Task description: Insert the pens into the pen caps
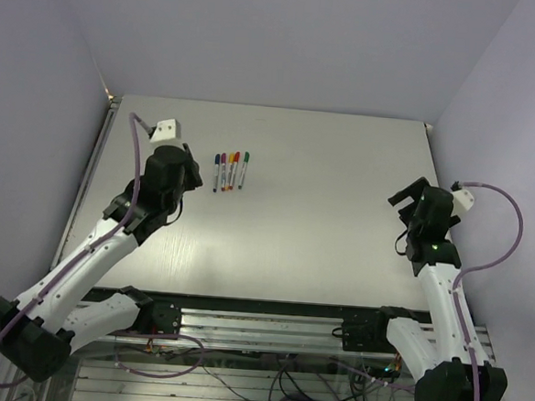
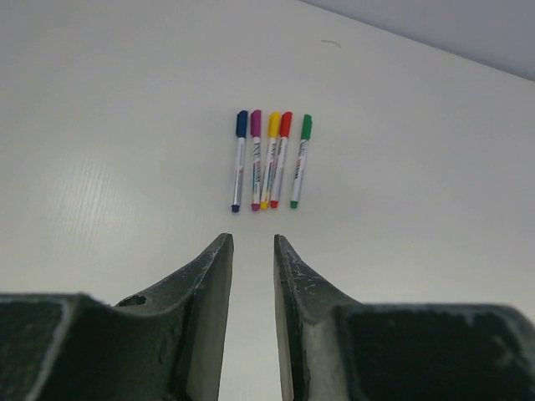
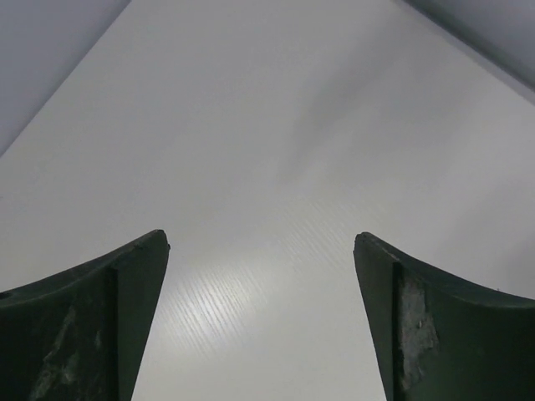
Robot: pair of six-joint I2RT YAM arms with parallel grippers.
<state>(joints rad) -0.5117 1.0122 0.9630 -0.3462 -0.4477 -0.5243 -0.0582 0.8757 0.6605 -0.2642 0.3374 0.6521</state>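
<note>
Hovering over the white table [image 2: 418, 209], both grippers hold nothing.
The left gripper [image 2: 252, 238] has its fingers nearly together with a slim gap between them, touching nothing, while the right gripper [image 3: 261, 238] is spread wide. Beyond the left fingertips the five pens [image 2: 269, 167] lie side by side in a tight row, well apart from the right arm. The pen caps [image 2: 272, 124] sit on their far ends: blue, magenta, yellow, red, green. The print on the barrels is too small to read. Pale lilac walls [image 1: 288, 37] close in the table.
</note>
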